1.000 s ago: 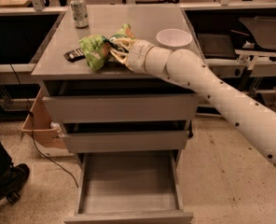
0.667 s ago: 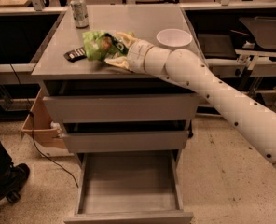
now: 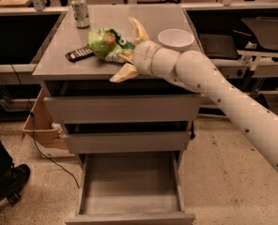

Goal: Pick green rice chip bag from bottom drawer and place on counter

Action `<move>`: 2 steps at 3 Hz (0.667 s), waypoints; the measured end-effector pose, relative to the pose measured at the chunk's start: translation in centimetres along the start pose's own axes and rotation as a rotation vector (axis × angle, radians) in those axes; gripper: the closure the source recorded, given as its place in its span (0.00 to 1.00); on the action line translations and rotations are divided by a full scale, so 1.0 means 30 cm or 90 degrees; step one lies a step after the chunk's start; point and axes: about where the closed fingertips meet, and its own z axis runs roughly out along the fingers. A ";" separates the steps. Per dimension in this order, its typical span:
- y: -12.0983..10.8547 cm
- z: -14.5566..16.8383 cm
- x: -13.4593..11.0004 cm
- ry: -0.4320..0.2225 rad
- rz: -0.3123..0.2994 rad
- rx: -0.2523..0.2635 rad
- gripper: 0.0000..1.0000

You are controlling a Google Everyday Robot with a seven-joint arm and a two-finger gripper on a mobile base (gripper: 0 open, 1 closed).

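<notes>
End effector (image 3: 123, 50) at upper centre of frame: fingers (image 3: 140, 29) spread wide, gripping nothing. Bag (image 3: 105, 43) lies on worktop (image 3: 129, 13), partly between them.

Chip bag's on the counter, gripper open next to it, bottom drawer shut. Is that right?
No, the bottom drawer is pulled open and looks empty, as the camera view shows. The green rice chip bag does lie on the counter, with the gripper open next to it.
</notes>
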 end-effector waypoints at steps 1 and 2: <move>-0.063 -0.166 -0.033 -0.027 0.031 0.033 0.00; -0.148 -0.406 -0.075 -0.077 0.053 0.066 0.00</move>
